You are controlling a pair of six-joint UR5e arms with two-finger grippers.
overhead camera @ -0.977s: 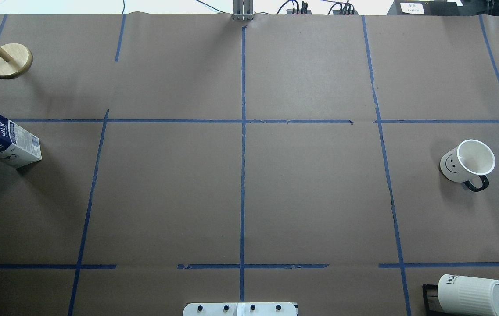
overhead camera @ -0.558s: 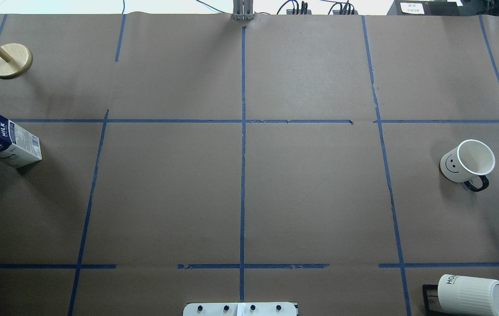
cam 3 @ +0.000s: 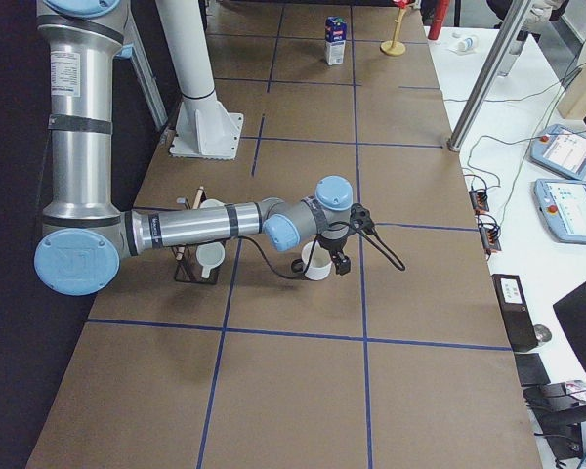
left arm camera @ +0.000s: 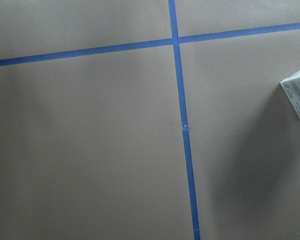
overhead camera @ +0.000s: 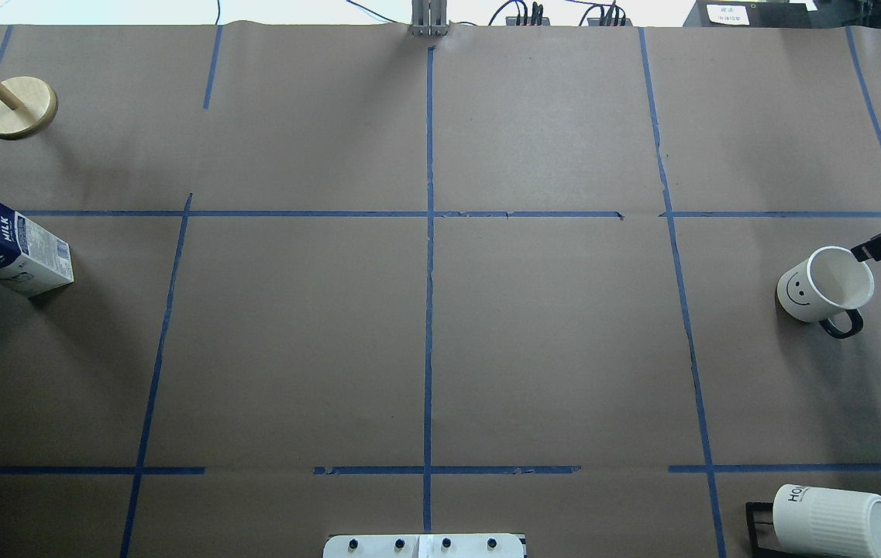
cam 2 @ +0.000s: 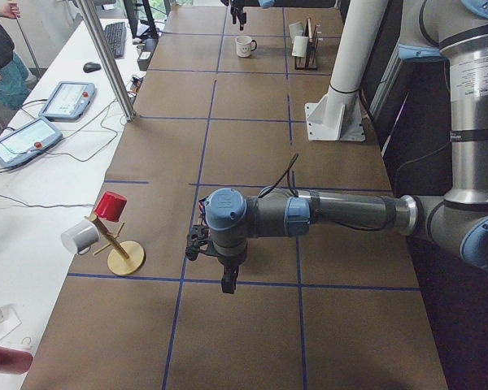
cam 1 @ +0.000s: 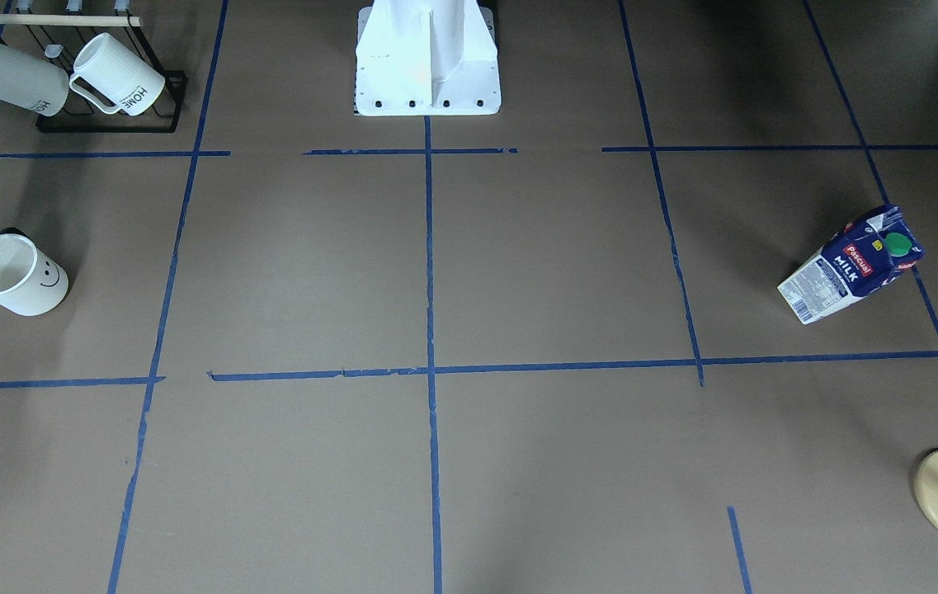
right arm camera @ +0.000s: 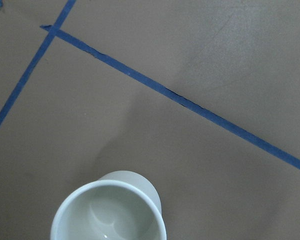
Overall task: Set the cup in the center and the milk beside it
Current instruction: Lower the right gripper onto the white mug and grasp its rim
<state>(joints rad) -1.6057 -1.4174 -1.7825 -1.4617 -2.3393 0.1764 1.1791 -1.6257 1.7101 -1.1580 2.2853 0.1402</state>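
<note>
The cup (overhead camera: 812, 291) stands upright on the counter (overhead camera: 564, 349), far out on the robot's right of the center (overhead camera: 429, 214), smiley turned toward the center and handle toward the robot. The milk (overhead camera: 10, 248) stands about as far from the center on the opposite, left side. The right gripper (overhead camera: 874, 248) is at the cup's rim on the side away from the center; only one dark finger shows, so I cannot tell whether the wide-open jaws touch the cup. The left gripper (cam 2: 226, 284) hangs above the counter left of the center, near the milk; its jaws' opening cannot be told either
</note>
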